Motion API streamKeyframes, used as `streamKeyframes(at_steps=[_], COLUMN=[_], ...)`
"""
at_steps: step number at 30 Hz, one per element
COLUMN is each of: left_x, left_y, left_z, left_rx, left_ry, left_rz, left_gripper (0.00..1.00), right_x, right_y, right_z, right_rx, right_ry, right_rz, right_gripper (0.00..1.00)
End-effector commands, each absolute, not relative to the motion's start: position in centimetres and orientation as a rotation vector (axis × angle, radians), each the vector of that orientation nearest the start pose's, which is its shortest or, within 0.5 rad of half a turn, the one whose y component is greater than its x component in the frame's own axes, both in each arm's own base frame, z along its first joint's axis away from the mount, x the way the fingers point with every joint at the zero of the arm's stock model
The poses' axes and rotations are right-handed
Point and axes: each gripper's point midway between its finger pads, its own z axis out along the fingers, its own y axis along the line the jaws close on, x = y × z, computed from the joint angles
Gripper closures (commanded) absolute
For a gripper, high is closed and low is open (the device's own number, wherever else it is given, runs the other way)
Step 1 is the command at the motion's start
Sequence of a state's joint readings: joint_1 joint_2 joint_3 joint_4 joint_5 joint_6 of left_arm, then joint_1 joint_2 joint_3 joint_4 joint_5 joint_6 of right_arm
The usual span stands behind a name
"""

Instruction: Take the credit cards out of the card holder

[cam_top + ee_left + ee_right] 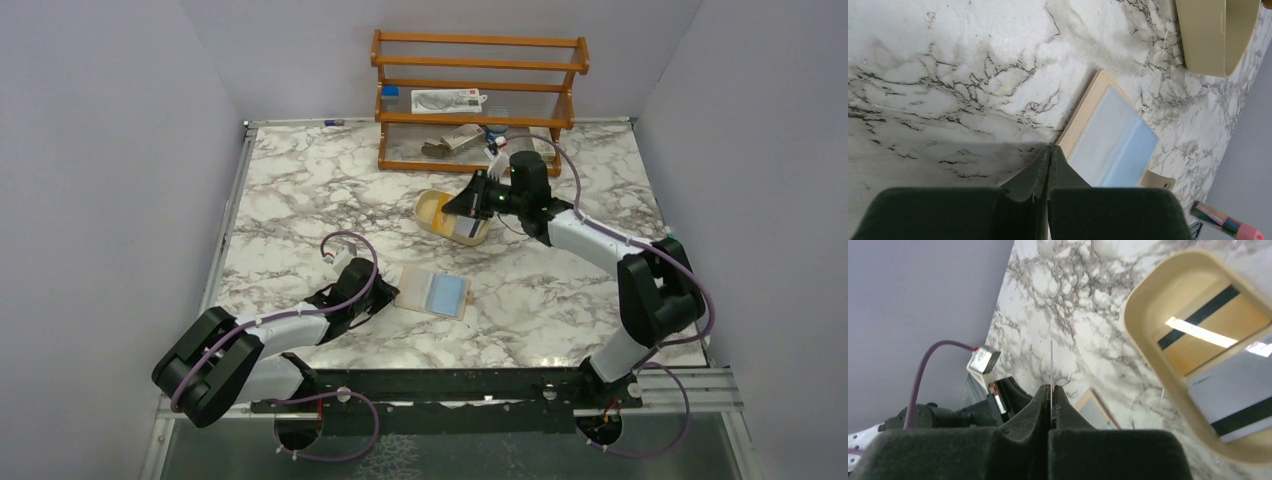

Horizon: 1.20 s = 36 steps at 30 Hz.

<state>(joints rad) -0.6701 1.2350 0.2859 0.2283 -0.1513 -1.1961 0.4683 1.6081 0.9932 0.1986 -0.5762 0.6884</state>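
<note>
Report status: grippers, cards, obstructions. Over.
Left gripper shut, tips at card holder edge. Right gripper shut on thin card, at tray. Orange card, grey card in tray. Nothing blocking.

We see white links and black joints on the left arm and right arm, looping purple cables, and dark padded fingers.

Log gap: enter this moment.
left gripper shut, at card holder | right gripper shut on card | tray holds two cards

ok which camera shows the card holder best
The left wrist view: the card holder lies open and close up, its blue inner panel clear. The top view shows it whole but small; the right wrist view catches only one corner.
</note>
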Motion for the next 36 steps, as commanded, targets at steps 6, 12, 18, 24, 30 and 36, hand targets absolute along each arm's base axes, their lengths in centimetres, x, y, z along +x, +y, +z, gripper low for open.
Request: streamKeyframes(at_steps=[6,12,18,24,30,36], left_x=[21.0,20.9,21.1,21.3,21.4,21.4], left_y=[-16.9,-16.9,-17.2,-17.5,-17.6,-17.5], left_z=[-0.8,-1.0,-1.3,-1.4,-1.4,-1.4], left_rx=[-0.690,-0.681,-0.671,-0.659,-0.658,-0.660], left_ry=[2.417,2.424,2.438,2.446,2.447,2.447], left_rz=[-0.551,-0.543,-0.546,-0.546,-0.548,-0.544], left_gripper=[1.00,1.00,1.00,1.00,1.00,1.00], right_x=[39.1,42.0,44.1,45.0,45.5,45.5], right_y=[31.8,30.8,28.7,28.6,28.7,29.6], right_z=[15.5,13.0,10.6,9.1,7.3,6.7], right_rx=[-0.328,-0.262,-0.138,-0.143,-0.112,-0.101], right_ry=[2.171,2.212,2.201,2.208,2.222,2.228], right_rz=[1.256,1.187,1.132,1.125,1.115,1.136], right_gripper=[0.99,0.99,0.99,0.99,0.99,0.99])
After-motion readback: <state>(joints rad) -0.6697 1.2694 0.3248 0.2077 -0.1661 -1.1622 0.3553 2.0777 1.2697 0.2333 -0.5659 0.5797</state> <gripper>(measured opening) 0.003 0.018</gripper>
